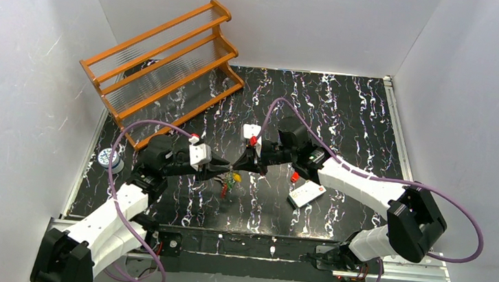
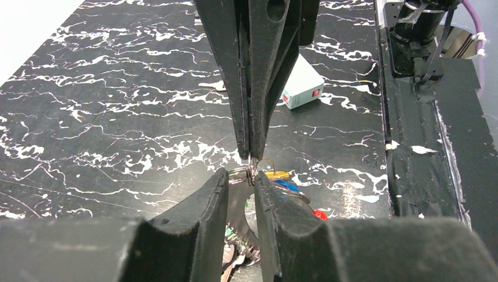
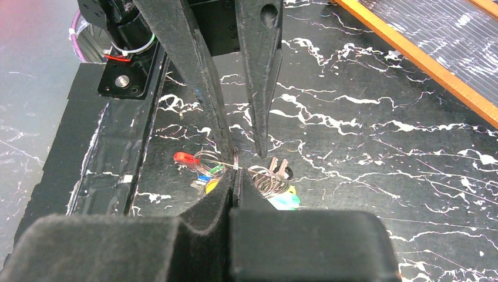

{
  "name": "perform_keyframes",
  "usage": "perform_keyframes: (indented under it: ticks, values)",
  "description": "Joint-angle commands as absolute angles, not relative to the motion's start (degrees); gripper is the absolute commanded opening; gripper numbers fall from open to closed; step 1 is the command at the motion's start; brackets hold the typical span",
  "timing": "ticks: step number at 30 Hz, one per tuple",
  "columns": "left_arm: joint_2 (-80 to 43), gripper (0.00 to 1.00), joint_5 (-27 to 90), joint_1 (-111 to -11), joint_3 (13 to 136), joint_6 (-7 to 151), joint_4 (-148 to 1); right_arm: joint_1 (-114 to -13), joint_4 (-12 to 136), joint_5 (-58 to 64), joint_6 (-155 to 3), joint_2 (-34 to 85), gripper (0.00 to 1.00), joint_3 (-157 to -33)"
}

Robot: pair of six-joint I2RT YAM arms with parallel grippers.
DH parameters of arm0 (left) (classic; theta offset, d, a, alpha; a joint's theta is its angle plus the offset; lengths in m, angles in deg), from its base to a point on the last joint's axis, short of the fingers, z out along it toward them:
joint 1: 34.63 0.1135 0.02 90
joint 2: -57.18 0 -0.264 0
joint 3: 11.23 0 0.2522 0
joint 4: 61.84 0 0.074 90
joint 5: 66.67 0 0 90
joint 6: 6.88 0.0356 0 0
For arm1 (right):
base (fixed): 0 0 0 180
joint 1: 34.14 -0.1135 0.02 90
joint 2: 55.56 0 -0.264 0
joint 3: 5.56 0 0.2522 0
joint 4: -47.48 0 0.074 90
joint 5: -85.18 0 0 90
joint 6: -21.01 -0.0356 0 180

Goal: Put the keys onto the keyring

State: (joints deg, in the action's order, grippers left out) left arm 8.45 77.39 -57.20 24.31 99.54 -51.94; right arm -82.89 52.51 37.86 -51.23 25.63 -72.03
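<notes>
The thin wire keyring [image 3: 236, 160] stands edge-on, and my right gripper [image 3: 236, 173] is shut on it well above the black marbled table. Several keys hang from it: red [image 3: 185, 157], green [image 3: 214, 170], blue [image 3: 204, 178], yellow [image 2: 276, 174] and pale green [image 3: 283, 201], with silver blades [image 3: 279, 167] beside them. My left gripper [image 2: 241, 176] meets it head-on. Its jaws are narrowly open either side of the ring [image 2: 252, 167], with a silver blade showing in the gap. From above, both grippers [image 1: 225, 168] [image 1: 237, 167] touch tip to tip over the bunch [image 1: 230, 181].
A white box with a red mark [image 1: 307, 193] lies right of the grippers, with a small red object [image 1: 294, 177] next to it. An orange rack [image 1: 164, 64] stands at the back left. A tape roll [image 1: 108, 160] sits at the left edge.
</notes>
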Motion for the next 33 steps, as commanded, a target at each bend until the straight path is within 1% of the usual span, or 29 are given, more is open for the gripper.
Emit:
perform_keyframes:
  ticks: [1,7,9,11,14,16,17,18,22,23,25,26,27,28,30,31,33]
  values:
    - [7.94,0.20,78.04,-57.83,26.57,99.32,-51.91,-82.95,49.64,39.92,-52.07,25.82,0.01,-74.52]
    - [6.99,0.19,77.75,-58.40,27.09,98.50,-51.92,-83.07,49.64,40.64,-52.28,25.83,0.01,-74.52]
    - [6.60,0.22,77.62,-58.53,27.29,97.96,-51.88,-83.09,49.64,40.79,-52.29,25.80,0.01,-74.51]
    - [6.28,0.22,77.18,-58.69,27.47,97.57,-51.91,-83.16,49.59,40.87,-52.29,25.70,0.01,-74.59]
    - [5.95,0.14,77.03,-58.76,27.58,97.27,-51.95,-83.13,49.55,40.78,-52.21,25.74,0.01,-74.46]
    - [5.86,0.07,77.03,-58.80,27.58,97.27,-51.96,-83.13,49.60,40.78,-52.20,25.76,0.01,-74.34]
    - [5.86,0.02,77.03,-58.80,27.65,97.50,-52.11,-83.11,49.55,40.73,-52.20,25.75,0.01,-74.29]
    - [5.86,0.00,76.95,-58.80,27.71,97.67,-52.41,-83.15,49.56,40.68,-52.13,25.74,0.01,-74.27]
    - [6.14,0.00,76.20,-58.80,28.02,97.96,-53.57,-83.13,49.43,39.50,-52.02,25.41,0.01,-74.06]
    - [6.33,0.00,76.09,-58.80,28.06,98.19,-53.82,-83.18,49.24,38.86,-52.15,25.16,0.05,-74.00]
    - [6.95,0.00,75.53,-58.80,28.11,99.00,-54.64,-83.17,48.47,36.89,-52.68,24.43,0.35,-73.46]
    - [7.54,0.00,75.21,-58.80,28.11,99.55,-55.28,-83.17,47.52,35.82,-52.72,23.79,0.47,-72.95]
    - [8.06,0.00,74.92,-58.80,28.11,100.22,-55.80,-83.11,46.20,34.77,-52.80,22.85,0.55,-72.00]
    - [8.66,0.00,74.65,-58.80,28.04,100.90,-56.31,-83.15,44.50,33.54,-52.89,21.78,0.62,-70.82]
    - [10.09,0.00,74.49,-58.80,27.70,102.68,-56.86,-83.10,40.26,31.33,-52.90,19.23,0.73,-67.69]
    - [11.00,0.00,74.61,-58.80,27.34,103.65,-56.88,-83.13,38.25,30.12,-52.90,18.06,0.78,-66.19]
    - [13.04,0.00,74.51,-58.80,26.54,105.57,-56.80,-83.15,34.80,27.57,-52.88,15.59,0.83,-63.08]
